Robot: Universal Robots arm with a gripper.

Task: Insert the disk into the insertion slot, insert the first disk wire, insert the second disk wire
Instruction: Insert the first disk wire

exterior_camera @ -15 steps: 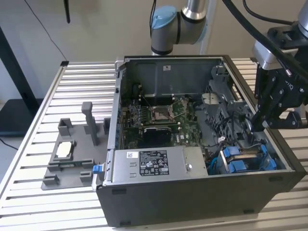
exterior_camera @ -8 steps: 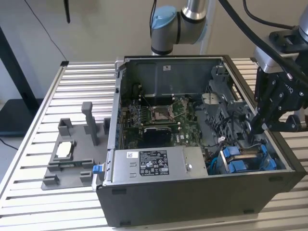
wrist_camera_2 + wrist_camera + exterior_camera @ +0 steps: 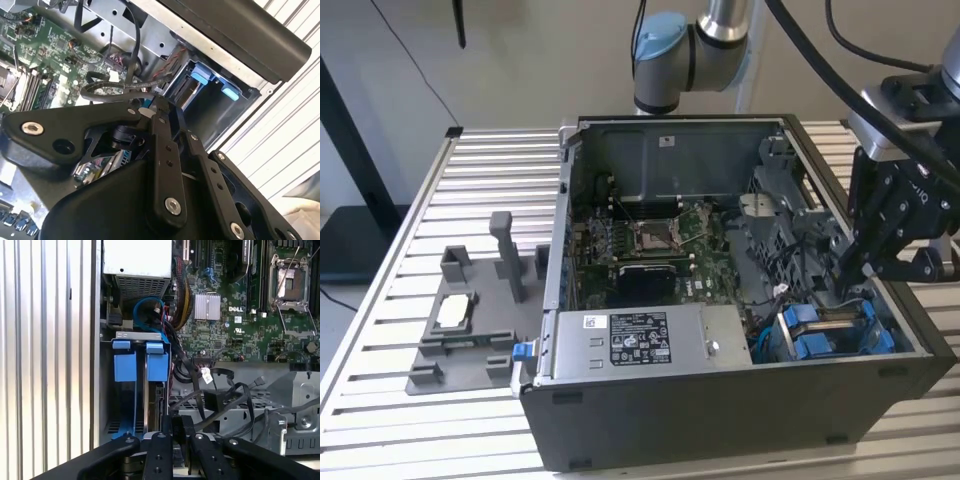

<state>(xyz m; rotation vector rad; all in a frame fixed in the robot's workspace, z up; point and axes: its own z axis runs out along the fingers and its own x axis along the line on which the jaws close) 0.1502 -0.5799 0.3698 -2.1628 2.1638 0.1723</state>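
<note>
The disk [image 3: 835,320] sits in the insertion slot [image 3: 882,338], a grey cage at the front corner of the open computer case on the exterior view's right. Its blue carrier tabs [image 3: 125,367] stick out of the cage, and its thin edge [image 3: 153,405] runs between them. My gripper [image 3: 842,278] reaches down into the case just behind the cage. In the first wrist view the gripper [image 3: 178,434] is shut on the black plug of a disk wire [image 3: 177,422], close to the disk's end. Loose black cables [image 3: 220,390] loop beside it.
The silver power-supply box [image 3: 640,345] lies along the case front, with the green motherboard [image 3: 650,240] behind it. A grey fixture [image 3: 470,320] with upright posts stands on the slatted table at the exterior view's left. The case walls [image 3: 910,340] close in around the cage.
</note>
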